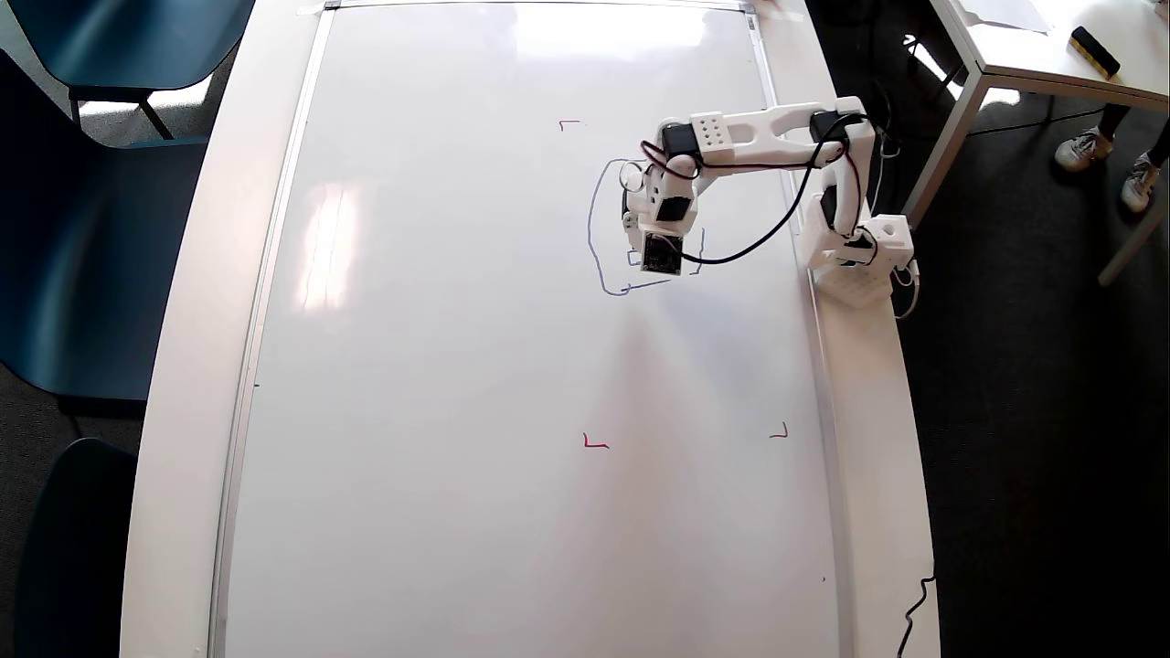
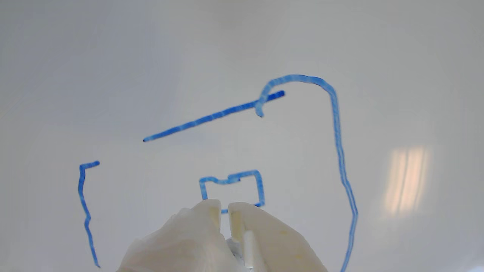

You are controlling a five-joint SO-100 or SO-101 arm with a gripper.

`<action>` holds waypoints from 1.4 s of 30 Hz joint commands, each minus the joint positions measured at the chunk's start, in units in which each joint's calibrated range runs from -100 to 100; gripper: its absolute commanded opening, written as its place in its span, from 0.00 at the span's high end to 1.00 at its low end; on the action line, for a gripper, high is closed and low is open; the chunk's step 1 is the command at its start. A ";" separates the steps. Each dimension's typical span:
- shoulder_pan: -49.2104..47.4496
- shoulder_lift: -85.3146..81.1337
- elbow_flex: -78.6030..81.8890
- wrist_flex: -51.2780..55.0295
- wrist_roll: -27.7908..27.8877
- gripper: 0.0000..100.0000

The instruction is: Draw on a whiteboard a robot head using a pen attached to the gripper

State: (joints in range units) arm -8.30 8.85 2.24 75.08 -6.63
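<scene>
Upper right of the overhead view, the white plastic pincer (image 2: 224, 207), fingertips nearly together, hovers over a half-drawn thin blue robot head (image 2: 336, 151) on the glossy, likely slippery whiteboard (image 1: 439, 366); the pen itself stays hidden.

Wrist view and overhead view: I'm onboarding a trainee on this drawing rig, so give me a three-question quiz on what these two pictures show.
1. True or false: in the overhead view, the robot head outline on the whiteboard is a finished closed loop.
2. Multiple choice: in the wrist view, what lies just beyond the gripper tips? A) a red corner mark B) a small blue square C) bare board only
3. Fill in: the red corner marks visible in the overhead view number ____.

Key: 1 false, the outline shows gaps. 2 B, the small blue square. 3 three: one red corner mark above the sketch, two below.
</scene>
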 commanded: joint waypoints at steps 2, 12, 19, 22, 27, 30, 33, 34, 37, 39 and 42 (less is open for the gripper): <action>2.59 -8.64 -1.38 4.59 -0.23 0.99; 14.00 -6.13 -1.38 5.02 1.54 0.99; 15.99 1.08 -2.28 4.32 3.15 0.99; 15.99 3.68 -4.10 4.24 3.15 0.99; 15.99 6.70 -6.82 4.24 3.15 0.99; 15.92 8.13 -8.55 4.24 3.15 0.99; 15.92 9.55 -9.64 4.24 3.15 0.99; 15.85 10.14 -10.45 4.24 3.15 0.99; 15.55 10.81 -11.91 4.24 3.15 0.99; 15.40 12.07 -13.63 4.24 3.04 0.99; 15.11 12.99 -14.99 4.24 3.04 0.99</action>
State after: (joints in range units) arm 7.16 21.73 -9.64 78.97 -3.67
